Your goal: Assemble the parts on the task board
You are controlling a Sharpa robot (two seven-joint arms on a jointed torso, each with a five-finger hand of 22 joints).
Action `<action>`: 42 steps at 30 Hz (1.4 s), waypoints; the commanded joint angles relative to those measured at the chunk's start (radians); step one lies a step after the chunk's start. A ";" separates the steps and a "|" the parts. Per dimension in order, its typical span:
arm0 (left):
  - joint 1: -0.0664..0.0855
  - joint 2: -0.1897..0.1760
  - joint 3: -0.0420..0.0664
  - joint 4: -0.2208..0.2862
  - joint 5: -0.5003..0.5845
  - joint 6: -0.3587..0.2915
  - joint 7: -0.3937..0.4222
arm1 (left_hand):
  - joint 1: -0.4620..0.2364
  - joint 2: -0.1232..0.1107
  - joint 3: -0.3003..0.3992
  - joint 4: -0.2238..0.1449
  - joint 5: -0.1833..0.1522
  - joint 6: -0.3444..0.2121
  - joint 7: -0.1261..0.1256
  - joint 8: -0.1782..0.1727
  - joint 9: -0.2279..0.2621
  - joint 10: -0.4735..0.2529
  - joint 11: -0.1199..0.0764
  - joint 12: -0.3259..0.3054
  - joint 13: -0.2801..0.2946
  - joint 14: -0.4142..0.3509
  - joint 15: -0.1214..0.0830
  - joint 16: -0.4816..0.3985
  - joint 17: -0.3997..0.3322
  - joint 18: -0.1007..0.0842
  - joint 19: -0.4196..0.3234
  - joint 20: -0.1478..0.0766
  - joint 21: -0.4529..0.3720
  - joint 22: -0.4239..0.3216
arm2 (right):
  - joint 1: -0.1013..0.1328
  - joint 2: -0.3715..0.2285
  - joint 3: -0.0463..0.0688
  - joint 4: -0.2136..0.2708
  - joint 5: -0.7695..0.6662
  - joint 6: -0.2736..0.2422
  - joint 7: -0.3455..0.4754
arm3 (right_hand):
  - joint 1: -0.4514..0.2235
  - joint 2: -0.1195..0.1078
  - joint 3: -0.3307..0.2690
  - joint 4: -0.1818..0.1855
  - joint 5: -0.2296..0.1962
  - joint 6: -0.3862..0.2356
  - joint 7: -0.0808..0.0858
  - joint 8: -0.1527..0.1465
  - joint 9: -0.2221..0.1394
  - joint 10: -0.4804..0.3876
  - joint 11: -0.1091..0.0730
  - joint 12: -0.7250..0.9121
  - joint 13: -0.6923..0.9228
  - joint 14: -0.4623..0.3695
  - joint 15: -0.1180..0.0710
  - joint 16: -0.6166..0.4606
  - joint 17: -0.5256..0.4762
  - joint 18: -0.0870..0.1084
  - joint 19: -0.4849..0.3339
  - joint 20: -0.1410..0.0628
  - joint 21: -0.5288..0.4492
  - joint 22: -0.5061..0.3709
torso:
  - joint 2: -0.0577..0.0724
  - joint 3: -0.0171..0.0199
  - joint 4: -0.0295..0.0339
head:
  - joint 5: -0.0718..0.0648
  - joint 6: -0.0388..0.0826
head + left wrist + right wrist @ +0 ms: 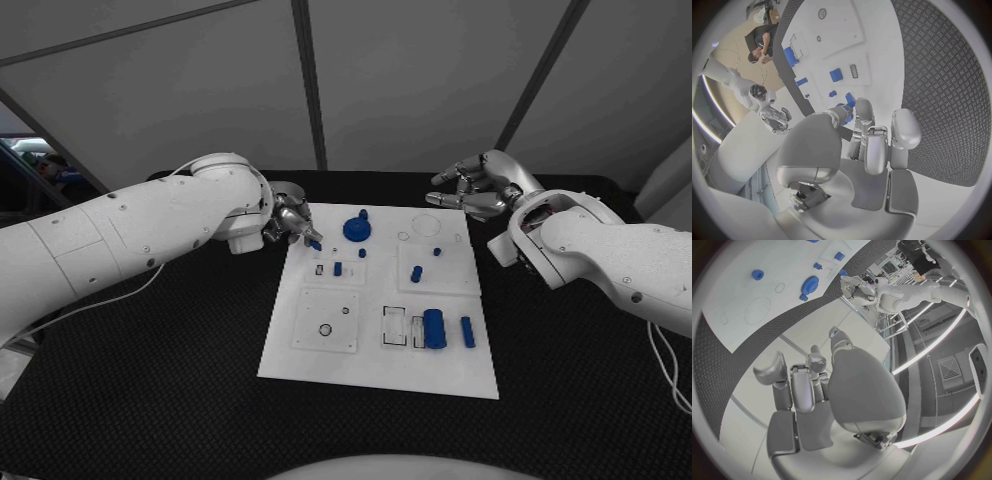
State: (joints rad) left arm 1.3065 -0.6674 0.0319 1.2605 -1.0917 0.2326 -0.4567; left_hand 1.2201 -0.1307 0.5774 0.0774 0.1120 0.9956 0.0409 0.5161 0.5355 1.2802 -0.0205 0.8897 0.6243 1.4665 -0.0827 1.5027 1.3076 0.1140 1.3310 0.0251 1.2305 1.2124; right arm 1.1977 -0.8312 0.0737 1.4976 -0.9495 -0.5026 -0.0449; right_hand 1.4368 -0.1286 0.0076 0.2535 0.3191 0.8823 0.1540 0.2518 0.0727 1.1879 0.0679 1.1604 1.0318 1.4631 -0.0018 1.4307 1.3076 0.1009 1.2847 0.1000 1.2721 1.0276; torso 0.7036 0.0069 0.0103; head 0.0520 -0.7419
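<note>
Head view: task board [378,365] lies mid-desk, carrying blue parts [434,327]. Left hand [289,222] pinches a small blue part [315,241] over the board's far left corner. Right hand [476,187] hovers beyond the far right corner, fingers curled, grasping nothing. Left wrist view: fingers [863,116] close on the blue part [849,100].

You are in a robotics lab, black textured table [173,400], white task board [378,370], grey panelled walls [418,80], curved ceiling light strips [942,347].
</note>
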 commanded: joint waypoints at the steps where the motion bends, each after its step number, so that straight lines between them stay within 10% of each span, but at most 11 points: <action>1: -0.007 -0.017 -0.002 0.037 -0.113 -0.065 0.030 | 0.000 -0.015 0.115 -0.107 0.005 0.008 0.000 0.006 0.003 0.023 -0.014 0.004 0.002 0.072 -0.006 0.003 0.130 -0.015 0.006 0.000 0.007 0.004 | 0.001 -0.001 0.001 0.003 -0.002 0.002 0.007 | -0.003 0.007 0.000 0.001 0.005 -0.001 0.000 0.005 -0.002 -0.004 0.000 -0.003 -0.001 0.049 -0.007 -0.003 0.033 0.011 -0.009 -0.001 -0.006 -0.001 | 0.000 -0.0004 0.0019 | 0.001 -0.002; 17: -0.055 -0.049 -0.006 0.115 -0.165 -0.112 0.022 | -0.003 -0.020 0.123 -0.107 0.010 0.012 -0.001 0.005 0.004 0.028 -0.015 0.002 0.001 0.072 -0.007 0.003 0.130 -0.015 0.008 -0.001 0.009 0.006 | 0.001 -0.003 0.001 0.003 -0.002 0.003 0.009 | -0.004 0.008 0.000 0.002 0.005 0.000 -0.001 0.006 -0.002 -0.004 0.000 -0.002 -0.002 0.049 -0.007 -0.003 0.033 0.011 -0.008 -0.001 -0.006 0.000 | 0.001 -0.0001 -0.0012 | 0.003 -0.003; 42: -0.075 -0.070 -0.006 0.165 -0.179 -0.122 0.014 | -0.008 -0.023 0.131 -0.104 0.012 0.015 -0.002 0.004 0.005 0.031 -0.016 -0.003 -0.004 0.072 -0.008 0.003 0.130 -0.015 0.007 -0.001 0.006 0.004 | 0.001 -0.004 0.001 0.000 -0.002 0.005 0.011 | -0.004 0.008 0.000 0.002 0.005 0.000 -0.001 0.006 -0.002 -0.004 0.000 -0.002 -0.002 0.049 -0.007 -0.003 0.033 0.011 -0.008 -0.001 -0.006 0.000 | 0.001 0.0001 -0.0012 | 0.001 -0.010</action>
State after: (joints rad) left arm 1.2303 -0.7367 0.0259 1.4223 -1.2592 0.1195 -0.4460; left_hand 1.2144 -0.1461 0.6735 0.0054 0.1180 1.0046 0.0423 0.5160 0.5392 1.2916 -0.0252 0.8896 0.6213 1.4661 -0.0830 1.5026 1.3076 0.1139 1.3309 0.0251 1.2337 1.2176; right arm 1.1975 -0.8351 0.0736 1.4962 -0.9495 -0.5020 -0.0434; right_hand 1.4368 -0.1286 0.0076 0.2535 0.3191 0.8823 0.1540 0.2518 0.0727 1.1880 0.0680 1.1604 1.0311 1.4631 -0.0018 1.4307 1.3074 0.1009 1.2847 0.1000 1.2721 1.0279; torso 0.7050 0.0068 0.0093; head 0.0545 -0.7521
